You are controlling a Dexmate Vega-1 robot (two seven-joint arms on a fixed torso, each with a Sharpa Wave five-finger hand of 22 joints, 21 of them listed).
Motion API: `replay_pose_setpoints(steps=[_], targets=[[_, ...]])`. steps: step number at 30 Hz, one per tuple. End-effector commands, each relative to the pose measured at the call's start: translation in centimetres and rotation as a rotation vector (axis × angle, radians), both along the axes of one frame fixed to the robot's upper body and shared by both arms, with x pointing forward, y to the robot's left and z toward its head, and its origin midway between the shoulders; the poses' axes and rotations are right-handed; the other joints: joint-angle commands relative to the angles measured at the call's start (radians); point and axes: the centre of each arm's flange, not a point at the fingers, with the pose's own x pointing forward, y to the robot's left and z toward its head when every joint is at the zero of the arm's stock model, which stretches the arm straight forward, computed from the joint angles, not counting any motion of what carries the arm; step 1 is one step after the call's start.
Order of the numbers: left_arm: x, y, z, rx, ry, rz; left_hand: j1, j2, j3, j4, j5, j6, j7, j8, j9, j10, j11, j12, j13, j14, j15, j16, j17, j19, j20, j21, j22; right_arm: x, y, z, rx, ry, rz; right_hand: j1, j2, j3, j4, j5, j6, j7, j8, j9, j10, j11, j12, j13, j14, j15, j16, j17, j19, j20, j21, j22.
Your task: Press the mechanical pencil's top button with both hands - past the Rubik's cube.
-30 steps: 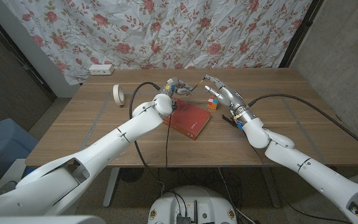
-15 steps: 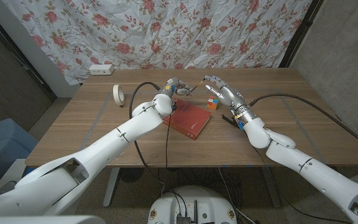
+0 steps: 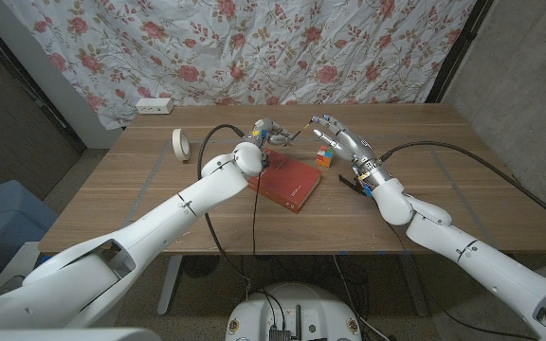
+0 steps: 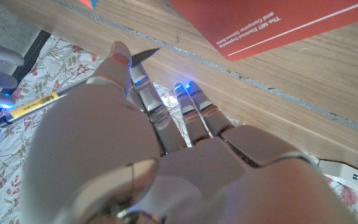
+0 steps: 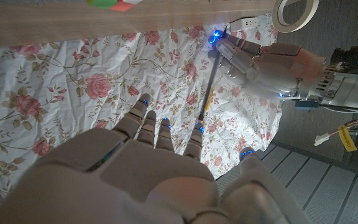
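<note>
While the left hand (image 3: 266,132) grips the mechanical pencil (image 3: 295,132) aloft at the counter's (image 3: 140,185) far middle, beyond the Rubik's cube (image 3: 323,157), the empty right hand (image 3: 333,134), fingers spread, reaches its button end, apparently poised to press.

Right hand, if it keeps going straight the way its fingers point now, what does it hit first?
Most likely the mechanical pencil held up by the left hand; the right hand reaches toward its free end, though depth is unclear.
</note>
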Motion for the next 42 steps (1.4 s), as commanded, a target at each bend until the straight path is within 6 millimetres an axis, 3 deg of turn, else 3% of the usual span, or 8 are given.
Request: replay_pose_setpoints(steps=[1, 18, 42], targets=[[0.3, -0.1, 0.2, 0.010, 0.008, -0.011, 0.006, 0.009, -0.004, 0.001, 0.006, 0.004, 0.001, 0.003, 0.003, 0.027, -0.022, 0.006, 0.005, 0.009, -0.164, 0.001, 0.000, -0.002, -0.060, 0.000, 0.002, 0.2, 0.4, 0.0, -0.024, 0.013, 0.013, 0.001, 0.019, 0.001, 0.007, 0.007, 0.012, -0.003, 0.004, 0.004, -0.002, -0.003, 0.005, 0.000, -0.011, 0.005, 0.003, 0.002, -0.002, -0.003, 0.004, 0.002], [0.3, -0.1, 0.2, 0.010, 0.001, -0.015, 0.007, 0.010, -0.005, 0.001, 0.005, 0.005, 0.001, 0.003, 0.003, 0.026, -0.022, 0.005, 0.005, 0.008, -0.164, 0.001, 0.000, -0.002, -0.059, 0.000, 0.002, 0.0, 0.7, 0.0, -0.026, 0.016, 0.022, 0.001, 0.019, 0.002, 0.010, 0.007, 0.041, -0.003, 0.008, 0.006, -0.006, -0.005, 0.005, 0.000, -0.018, 0.004, 0.001, 0.001, -0.007, -0.001, 0.003, 0.002], [0.4, -0.1, 0.1, 0.016, 0.005, -0.021, 0.009, 0.010, -0.008, 0.001, 0.005, 0.005, 0.002, 0.004, 0.003, 0.026, -0.023, 0.005, 0.005, 0.009, -0.164, 0.001, 0.000, -0.001, -0.060, 0.000, 0.001, -0.2, -0.4, 0.4, 0.010, 0.015, 0.012, 0.003, 0.017, 0.004, 0.010, 0.007, 0.043, -0.005, -0.002, 0.007, 0.001, -0.008, 0.009, 0.000, -0.011, 0.006, 0.004, 0.001, -0.005, 0.002, 0.005, 0.002]])
